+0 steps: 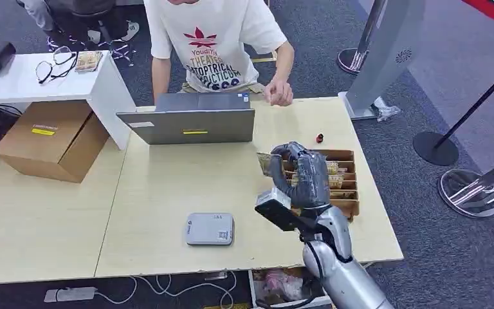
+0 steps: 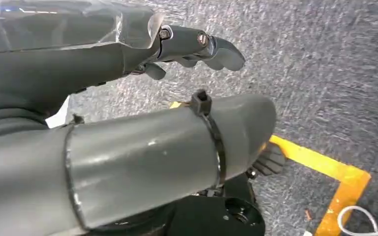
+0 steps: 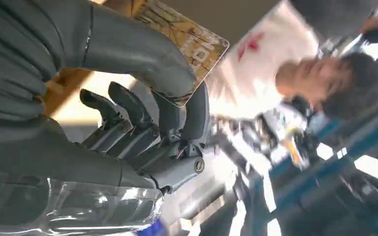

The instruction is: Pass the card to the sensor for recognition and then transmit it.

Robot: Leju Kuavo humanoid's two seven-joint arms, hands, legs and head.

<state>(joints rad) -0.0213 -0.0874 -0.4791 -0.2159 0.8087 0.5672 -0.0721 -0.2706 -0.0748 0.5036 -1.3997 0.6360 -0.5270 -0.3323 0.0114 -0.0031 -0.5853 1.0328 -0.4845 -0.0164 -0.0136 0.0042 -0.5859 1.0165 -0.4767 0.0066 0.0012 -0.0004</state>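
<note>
Above the table, beside the card tray: right robot hand pinching one card by thumb and fingertip. Risk: the shallow pinch may let it slip before reaching the sensor. Left robot hand hangs empty, fingers apart.

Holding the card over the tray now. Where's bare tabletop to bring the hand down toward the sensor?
Bare tabletop lies between the laptop and the grey sensor, and left of the sensor to the table seam. A bare strip also runs between the sensor and the right hand, which holds the card. It is crowded at the wooden tray under the hand.
</note>
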